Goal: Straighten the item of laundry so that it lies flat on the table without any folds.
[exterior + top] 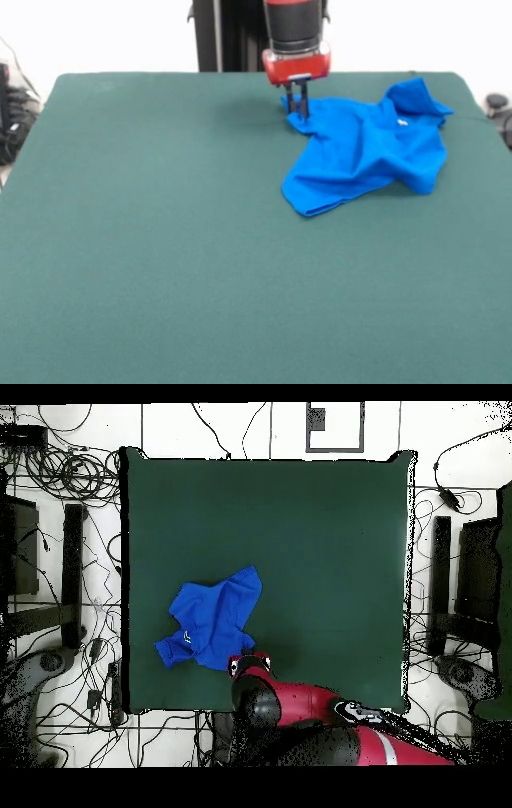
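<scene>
Most table (160, 240) lies bare; pincer (298, 108) grips crumpled T-shirt's (360, 152) edge.

soft blue cloth T-shirt (364, 148), matt felt table (200, 264)

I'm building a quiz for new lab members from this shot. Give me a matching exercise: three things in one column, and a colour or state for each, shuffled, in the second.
Things:
1. T-shirt
2. table
3. gripper

States:
A. plain dark green, largely bare
B. red wrist housing, dark fingers pointing down at a cloth edge
C. bright blue, crumpled with folds

Pairs: 1-C, 2-A, 3-B
</scene>
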Robot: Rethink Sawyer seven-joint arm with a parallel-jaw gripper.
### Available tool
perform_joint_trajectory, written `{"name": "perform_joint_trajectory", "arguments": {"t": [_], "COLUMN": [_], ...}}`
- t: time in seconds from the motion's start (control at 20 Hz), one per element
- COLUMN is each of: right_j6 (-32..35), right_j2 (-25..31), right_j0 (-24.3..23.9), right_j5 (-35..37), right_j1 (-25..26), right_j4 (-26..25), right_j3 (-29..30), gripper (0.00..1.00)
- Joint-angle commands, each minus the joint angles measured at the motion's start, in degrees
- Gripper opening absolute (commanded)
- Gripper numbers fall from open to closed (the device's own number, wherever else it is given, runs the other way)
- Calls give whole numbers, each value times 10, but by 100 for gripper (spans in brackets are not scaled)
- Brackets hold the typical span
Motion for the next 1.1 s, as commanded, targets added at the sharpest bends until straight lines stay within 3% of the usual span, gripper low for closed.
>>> {"name": "perform_joint_trajectory", "arguments": {"t": [0.05,0.4,0.75,1.1], "right_j6": [39,51,47,4], "right_j2": [8,26,45,83], "right_j0": [-24,-33,-57,-123], "right_j5": [113,184,204,250], "right_j1": [-46,-135,-154,-183], "right_j4": [2,9,-8,-29], "right_j3": [-68,-17,-13,-9], "gripper": [0,0,0,0]}}
